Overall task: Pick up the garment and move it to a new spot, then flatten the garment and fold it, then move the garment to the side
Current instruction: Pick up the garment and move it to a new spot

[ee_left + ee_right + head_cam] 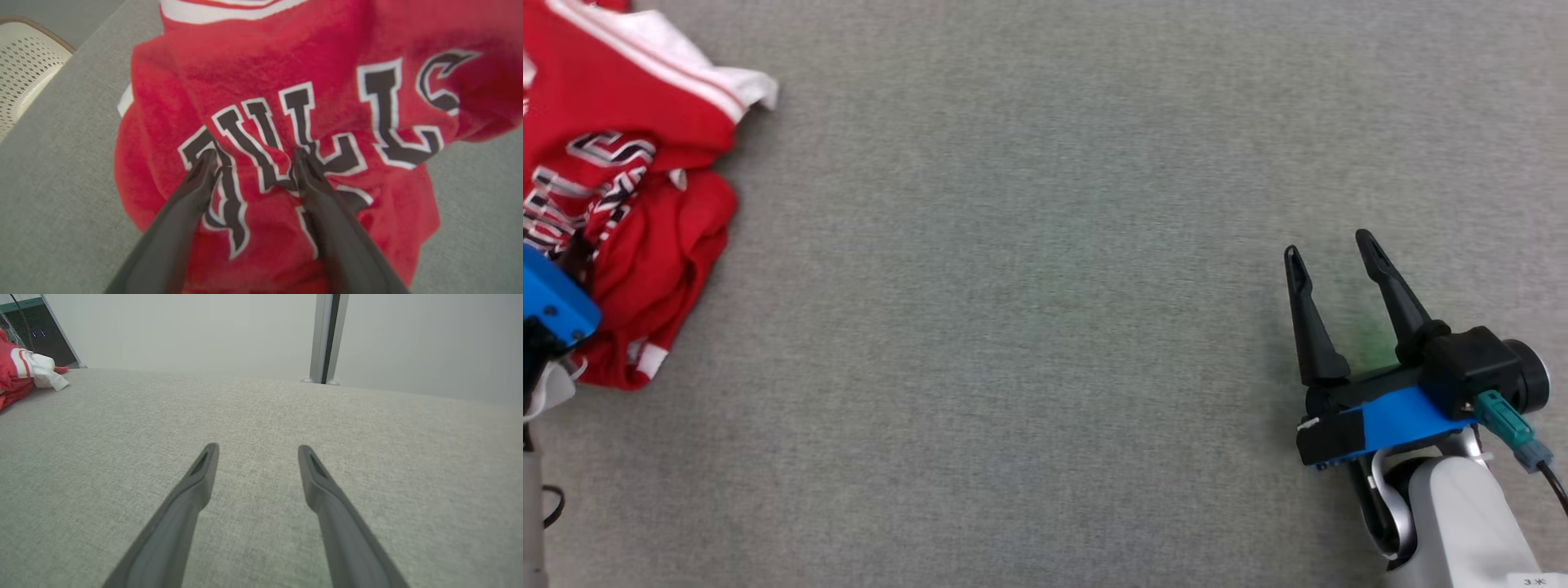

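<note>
The garment (629, 204) is a red jersey with white trim and black-and-white lettering, lying crumpled at the far left of the grey cloth surface (1029, 327). In the left wrist view my left gripper (254, 153) stands open right over the garment (286, 81), its fingertips spread at the lettering with no fabric pinched between them. Its blue housing (554, 306) shows at the left edge of the head view, over the garment's near side. My right gripper (1329, 245) is open over bare surface at the lower right, far from the garment (18, 373).
A white perforated seat or basket (24, 61) stands beyond the surface's edge beside the garment. Past the far edge rise a pale wall, a grey post (325, 339) and a dark cabinet (36, 330). The grey surface stretches wide between the two grippers.
</note>
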`<state>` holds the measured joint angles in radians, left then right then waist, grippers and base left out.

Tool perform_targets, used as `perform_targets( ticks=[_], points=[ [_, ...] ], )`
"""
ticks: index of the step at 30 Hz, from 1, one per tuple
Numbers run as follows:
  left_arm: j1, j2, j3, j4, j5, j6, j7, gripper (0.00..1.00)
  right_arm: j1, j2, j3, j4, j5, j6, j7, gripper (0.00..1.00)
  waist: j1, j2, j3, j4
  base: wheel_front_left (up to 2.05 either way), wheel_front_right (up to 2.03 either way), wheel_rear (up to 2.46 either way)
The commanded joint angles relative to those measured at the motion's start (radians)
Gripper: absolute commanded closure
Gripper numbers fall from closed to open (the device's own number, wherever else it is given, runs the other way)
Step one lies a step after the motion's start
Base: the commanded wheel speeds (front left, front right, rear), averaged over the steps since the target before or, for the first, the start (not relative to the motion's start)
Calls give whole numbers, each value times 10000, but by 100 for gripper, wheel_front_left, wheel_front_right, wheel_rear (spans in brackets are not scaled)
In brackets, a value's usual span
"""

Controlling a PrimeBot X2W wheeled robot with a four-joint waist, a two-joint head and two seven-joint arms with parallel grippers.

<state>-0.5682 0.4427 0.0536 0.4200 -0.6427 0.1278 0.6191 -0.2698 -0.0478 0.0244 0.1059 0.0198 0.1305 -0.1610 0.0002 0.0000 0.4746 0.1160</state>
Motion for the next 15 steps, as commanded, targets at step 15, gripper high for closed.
perform_targets(
  ticks=[15],
  points=[
    [-470, 1354, 96, -2169, 218, -503, 15, 100, 408, -42, -191, 1073, 580, 5, -516, 0, -2, 0, -2324, -249, 0, 0, 0]
  ],
)
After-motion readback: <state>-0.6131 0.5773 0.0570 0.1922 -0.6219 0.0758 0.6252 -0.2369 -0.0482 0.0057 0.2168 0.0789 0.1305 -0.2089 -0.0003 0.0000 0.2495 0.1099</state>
